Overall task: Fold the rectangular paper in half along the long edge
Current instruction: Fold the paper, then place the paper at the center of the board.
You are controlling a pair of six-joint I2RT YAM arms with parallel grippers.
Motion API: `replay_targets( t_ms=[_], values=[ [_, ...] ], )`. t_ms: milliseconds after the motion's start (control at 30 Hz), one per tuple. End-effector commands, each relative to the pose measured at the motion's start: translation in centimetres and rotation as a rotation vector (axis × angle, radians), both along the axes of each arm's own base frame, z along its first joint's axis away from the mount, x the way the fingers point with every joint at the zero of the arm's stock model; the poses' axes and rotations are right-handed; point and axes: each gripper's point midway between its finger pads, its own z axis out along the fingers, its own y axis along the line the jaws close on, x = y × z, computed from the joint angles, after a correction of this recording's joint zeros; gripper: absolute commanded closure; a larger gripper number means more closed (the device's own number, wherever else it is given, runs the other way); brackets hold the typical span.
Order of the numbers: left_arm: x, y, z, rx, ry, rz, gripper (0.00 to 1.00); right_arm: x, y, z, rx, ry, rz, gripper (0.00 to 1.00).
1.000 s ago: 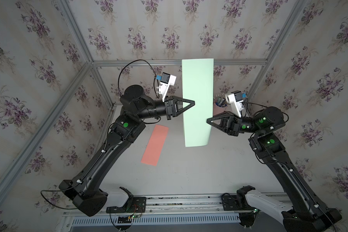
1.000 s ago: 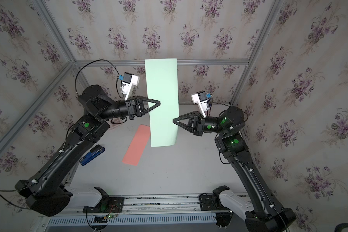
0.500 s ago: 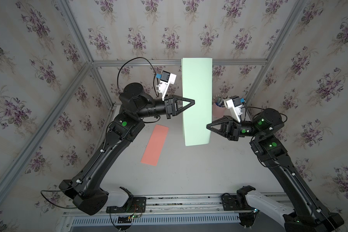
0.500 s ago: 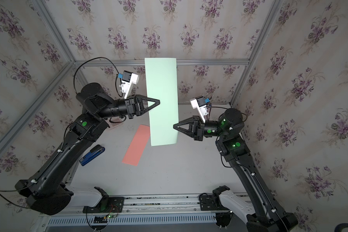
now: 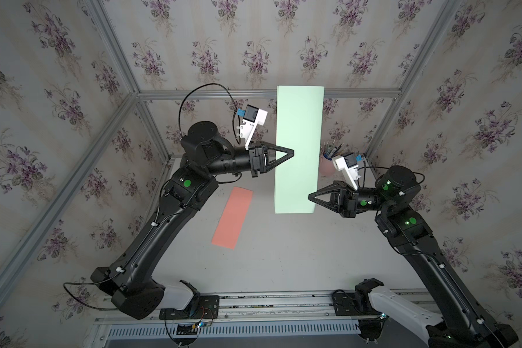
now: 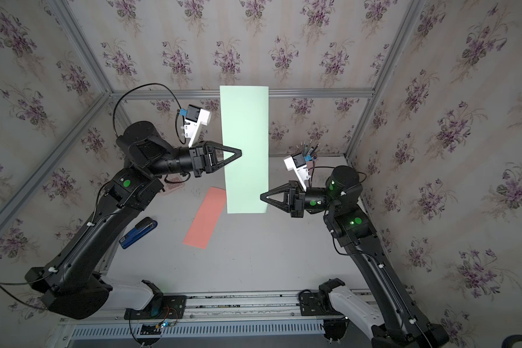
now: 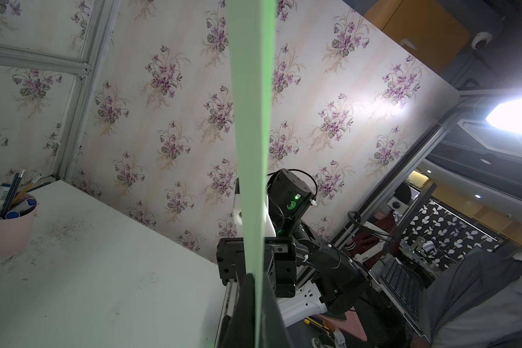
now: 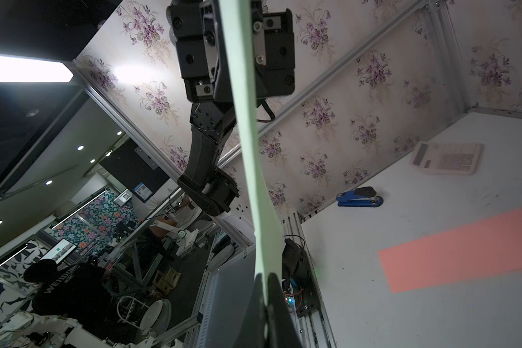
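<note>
- Across the lower middle of both top views: table (image 5: pixel 284 262), mostly bare, so there's room to lay the sheet flat. Best spot, imo, is the open patch right of centre.
- Centre frame, both top views: green paper (image 5: pixel 299 144) is held up off the table w/ its long side running up-down in the frame. It hangs flat, no sag or twist visible. Can't tell if there's a crease in it yet.
- Left of centre, lower: pink sheet (image 5: pixel 232 217) lies flat on the table just beside the green paper's lower left corner. Set the green one down clear of it so they don't overlap.
- Left gripper (image 5: pixel 292 152): jaws closed on the green paper's left long edge, approx halfway up.
- Right gripper (image 5: pixel 310 198): at the right long edge near the lower corner. The right wrist view shows the sheet running into closed jaws, so it looks pinched.
- To do it well: the grips sit at diff heights, so move both arms together and keep the sheet taut, no skew. Line up edge to edge before pressing, since paper takes a crease where first pinched.
- Stapler (image 6: pixel 138 232), lower left, and pen cup (image 5: pixel 326 170), right of the sheet: both well out of the way.
</note>
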Motion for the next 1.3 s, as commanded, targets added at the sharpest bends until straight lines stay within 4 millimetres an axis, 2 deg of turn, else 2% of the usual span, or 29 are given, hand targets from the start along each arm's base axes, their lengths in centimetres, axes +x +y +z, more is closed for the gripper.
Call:
replay_targets(
  t_ms=[0,33,67,133,167,233,267,300,333,367,400,433,500,533,567,600,667,700,733,767,867,900,967,1000,1033,1133,1200,1267],
  values=[
    [0.0,0.2,0.9,-0.015,-0.045,0.009,1.00,-0.5,0.0,-0.4,-0.011,-0.013,0.025,0.95],
    [0.0,0.2,1.0,-0.016,-0.046,0.009,1.00,-0.8,0.0,-0.4,-0.008,-0.013,0.033,1.00],
    [0.0,0.2,1.0,-0.017,-0.047,0.009,1.00,-0.9,-0.1,-0.4,-0.008,-0.017,0.031,1.00],
    [-0.1,0.2,1.1,-0.018,-0.053,0.008,1.00,-0.6,-0.2,-0.6,-0.022,-0.008,0.005,0.81],
    [-0.1,0.3,1.2,-0.017,-0.053,0.010,1.00,-0.6,-0.1,-0.7,-0.027,-0.011,0.007,0.82],
    [-0.3,0.3,1.4,-0.020,-0.059,0.008,1.00,-1.1,-0.1,-0.9,-0.022,-0.006,0.040,0.99],
    [-0.3,0.3,1.4,-0.019,-0.058,0.007,1.00,-1.2,-0.2,-1.0,-0.022,-0.010,0.036,1.00],
    [0.7,-0.3,0.5,-0.005,-0.038,0.006,1.00,-1.1,-0.2,-1.1,-0.024,-0.007,0.027,0.92],
    [0.8,-0.3,0.5,-0.002,-0.039,0.006,1.00,-0.8,-0.2,-1.3,-0.032,0.000,0.009,0.83],
    [0.8,-0.4,0.5,-0.001,-0.038,0.007,1.00,-0.8,-0.2,-1.5,-0.040,0.005,0.010,0.83],
    [0.8,-0.4,0.5,0.001,-0.039,0.006,1.00,-1.1,-0.2,-1.7,-0.039,0.008,0.032,0.94],
    [0.8,-0.3,0.6,-0.001,-0.043,0.007,1.00,-1.4,-0.2,-1.7,-0.032,0.008,0.041,1.00],
    [0.8,-0.4,0.6,0.001,-0.041,0.007,1.00,-1.1,-0.3,-1.8,-0.033,0.009,0.017,0.98],
    [0.9,-0.4,0.6,0.001,-0.042,0.007,1.00,-0.8,-0.3,-1.9,-0.040,0.017,0.000,0.90],
    [0.9,-0.4,0.6,0.002,-0.040,0.007,1.00,-0.9,-0.2,-2.0,-0.042,0.018,0.007,0.91],
    [0.9,-0.4,0.6,0.002,-0.040,0.006,1.00,-1.2,-0.2,-2.1,-0.036,0.017,0.030,1.00],
    [1.1,-0.5,0.4,0.008,-0.037,0.011,1.00,-1.0,-0.3,-2.3,-0.041,0.015,0.015,1.00],
    [1.2,-0.5,0.1,0.016,-0.035,0.018,1.00,-0.4,-0.3,-2.8,-0.059,0.027,-0.017,0.97],
    [1.4,-0.4,-0.2,0.029,-0.025,0.027,1.00,0.6,-0.3,-3.4,-0.090,0.048,-0.065,0.67],
    [1.7,-0.4,-0.7,0.047,-0.018,0.041,1.00,1.9,-0.5,-4.1,-0.127,0.070,-0.123,0.57],
    [4.3,0.2,-4.4,0.203,0.069,0.178,1.00,6.7,-3.0,-6.4,-0.245,0.145,-0.379,0.43],
    [5.7,0.7,-6.4,0.295,0.118,0.251,0.99,8.5,-4.5,-7.0,-0.281,0.170,-0.493,0.30],
    [8.2,2.3,-11.2,0.522,0.220,0.396,0.99,11.5,-8.1,-7.8,-0.370,0.194,-0.743,0.21],
    [9.7,4.0,-14.2,0.676,0.272,0.509,1.00,12.6,-10.1,-8.0,-0.420,0.192,-0.875,0.06],
    [10.7,5.7,-17.1,0.834,0.316,0.605,1.00,13.4,-11.9,-8.2,-0.462,0.198,-0.987,0.00],
    [11.8,9.5,-23.2,1.261,0.318,0.834,1.00,15.0,-16.4,-9.5,-0.584,0.235,-1.250,0.00],
    [11.9,10.0,-25.2,1.480,0.235,0.929,1.00,15.7,-18.3,-11.1,-0.675,0.275,-1.350,0.00],
    [11.8,9.1,-27.2,1.573,0.218,0.944,1.00,16.2,-19.3,-12.9,-0.752,0.309,-1.395,0.00]
  ],
)
